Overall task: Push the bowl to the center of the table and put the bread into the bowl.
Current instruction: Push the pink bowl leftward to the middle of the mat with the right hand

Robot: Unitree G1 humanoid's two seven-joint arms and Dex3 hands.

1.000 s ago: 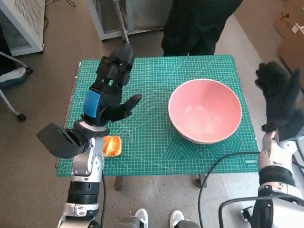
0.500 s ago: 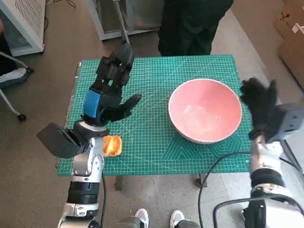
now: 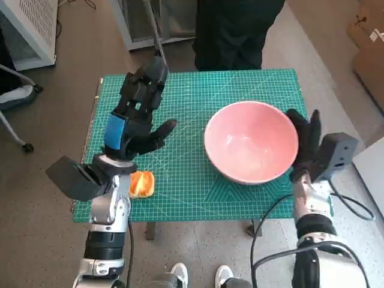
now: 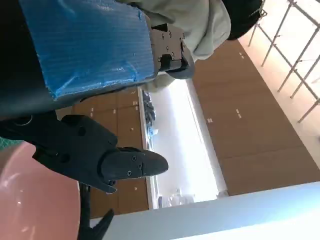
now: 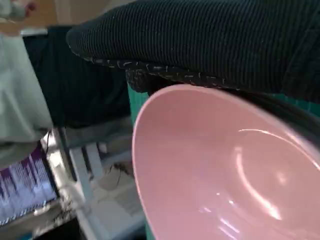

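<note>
Bowl point(image 3: 251, 141), pink, sits on the green mat point(image 3: 192, 192) with the gloved right hand point(image 3: 304, 141) flat against its outer wall, fingers spread, grasping nothing. Bread point(image 3: 141, 184) lies just beneath the left hand's wrist; the left hand point(image 3: 137, 114) hovers released, fingers apart.

The right hand point(image 5: 215, 45), in a black knitted glove, lies against the outer rim of the glossy, round pink bowl point(image 5: 225, 170), with a strip of green surface point(image 5: 137, 102) and a dark-clothed person point(image 5: 75, 85) beyond the bowl.
</note>
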